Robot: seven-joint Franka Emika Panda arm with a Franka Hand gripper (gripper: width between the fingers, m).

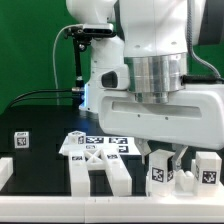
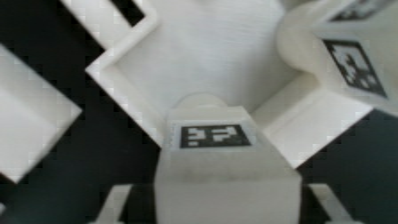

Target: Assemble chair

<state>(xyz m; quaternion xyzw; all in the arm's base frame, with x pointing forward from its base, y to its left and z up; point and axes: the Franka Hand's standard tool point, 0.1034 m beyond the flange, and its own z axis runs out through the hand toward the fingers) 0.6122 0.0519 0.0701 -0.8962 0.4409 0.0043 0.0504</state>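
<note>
Directly beneath the claw [image 1: 178,148], a tagged chair piece [image 2: 214,150] with a rounded end, over a broad white slab [image 2: 187,60]; cannot tell whether gripped or merely straddled. Just beside the claw, another tagged block [image 2: 338,55]. Farther off, more white chair parts [image 1: 98,160] on the black table [image 1: 40,122], a small tagged piece [image 1: 20,140] well apart from the claw. Beyond, green backdrop [image 1: 30,40].
</note>
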